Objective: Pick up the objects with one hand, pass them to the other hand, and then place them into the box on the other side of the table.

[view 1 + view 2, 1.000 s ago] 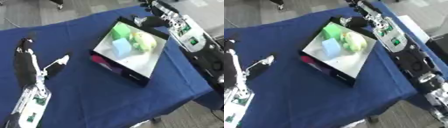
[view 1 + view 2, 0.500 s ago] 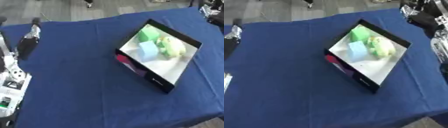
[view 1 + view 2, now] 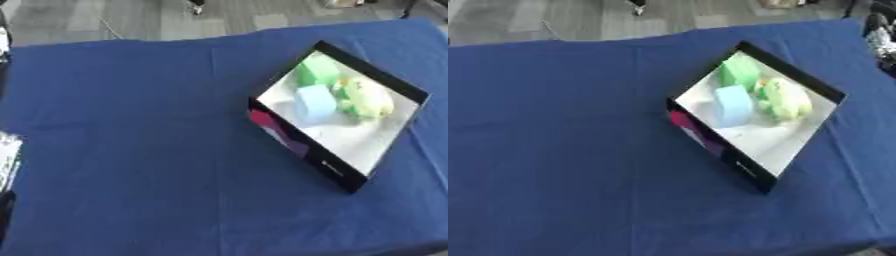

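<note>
On the right half of the blue tablecloth (image 3: 131, 150) your box (image 3: 297, 145) lay turned like a diamond, with black walls and a white floor, one corner pointing to the far edge and one to the near right. Inside it you had three things, all gathered in the far part: a green block (image 3: 317, 73) nearest the far corner, a light blue block (image 3: 315, 101) just beside it toward the left wall, and a yellow-green soft object (image 3: 367, 98) to the right of both, close to the right wall. I could not tell whether they touched each other. The near part of the white floor was bare. The outer left wall of the box showed a pink patch (image 3: 264, 121). The cloth to the left of the box was a wide open area that reached to the left and near edges of the table. At the left border of the left eye view you could see only small pieces of the left arm (image 3: 7, 155), and at the upper right border of the right eye view a dark piece of the right arm (image 3: 882, 35). Neither hand showed, so I cannot tell you how the fingers stood. Beyond the far edge was grey floor (image 3: 131, 17).
</note>
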You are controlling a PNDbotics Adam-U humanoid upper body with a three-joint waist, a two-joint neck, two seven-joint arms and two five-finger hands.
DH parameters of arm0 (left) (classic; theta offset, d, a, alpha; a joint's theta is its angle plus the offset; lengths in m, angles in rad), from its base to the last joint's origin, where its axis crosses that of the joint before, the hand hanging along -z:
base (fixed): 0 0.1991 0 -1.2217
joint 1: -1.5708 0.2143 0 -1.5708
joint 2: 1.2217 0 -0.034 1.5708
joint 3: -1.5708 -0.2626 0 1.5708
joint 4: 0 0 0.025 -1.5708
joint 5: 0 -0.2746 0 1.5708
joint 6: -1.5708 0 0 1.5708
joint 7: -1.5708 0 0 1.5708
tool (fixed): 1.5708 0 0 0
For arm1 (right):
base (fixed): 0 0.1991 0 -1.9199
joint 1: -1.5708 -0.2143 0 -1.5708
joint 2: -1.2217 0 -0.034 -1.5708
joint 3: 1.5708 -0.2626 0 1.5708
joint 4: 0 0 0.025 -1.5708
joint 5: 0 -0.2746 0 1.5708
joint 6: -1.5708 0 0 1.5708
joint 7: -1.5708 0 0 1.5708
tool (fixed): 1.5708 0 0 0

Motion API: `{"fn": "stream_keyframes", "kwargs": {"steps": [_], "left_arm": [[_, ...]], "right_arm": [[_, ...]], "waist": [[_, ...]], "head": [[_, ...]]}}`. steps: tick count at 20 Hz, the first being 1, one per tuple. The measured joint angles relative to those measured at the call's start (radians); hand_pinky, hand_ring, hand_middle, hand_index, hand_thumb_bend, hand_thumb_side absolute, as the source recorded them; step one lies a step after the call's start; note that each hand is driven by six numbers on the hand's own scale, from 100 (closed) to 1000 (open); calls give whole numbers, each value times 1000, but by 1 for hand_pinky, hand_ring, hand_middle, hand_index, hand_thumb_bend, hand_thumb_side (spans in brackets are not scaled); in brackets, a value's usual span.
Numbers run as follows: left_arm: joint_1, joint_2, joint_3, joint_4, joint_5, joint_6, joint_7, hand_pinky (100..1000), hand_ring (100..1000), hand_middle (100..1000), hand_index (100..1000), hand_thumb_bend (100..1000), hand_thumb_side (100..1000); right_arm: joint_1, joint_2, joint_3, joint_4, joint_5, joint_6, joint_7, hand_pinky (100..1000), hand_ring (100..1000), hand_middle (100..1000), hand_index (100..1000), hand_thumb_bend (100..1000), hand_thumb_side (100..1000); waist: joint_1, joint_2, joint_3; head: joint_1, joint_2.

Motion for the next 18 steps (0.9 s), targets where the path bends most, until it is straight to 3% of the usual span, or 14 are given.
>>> {"fn": "stream_keyframes", "kwargs": {"steps": [6,10,18], "left_arm": [[51,1,47,34,86,-91,-7,797,871,765,939,476,667],[90,1,63,56,127,-122,-10,800,878,773,950,465,702],[127,-10,76,97,153,-162,-46,790,858,759,942,520,649]], "right_arm": [[36,77,-30,1,35,-32,29,1000,1000,1000,1000,136,155],[46,124,-46,1,66,-41,47,1000,1000,1000,1000,103,160],[65,183,-62,10,106,-39,67,1000,1000,1000,1000,100,163]], "waist": [[0,0,-5],[0,0,-2],[0,0,6]], "head": [[13,0],[18,0],[25,0]]}}
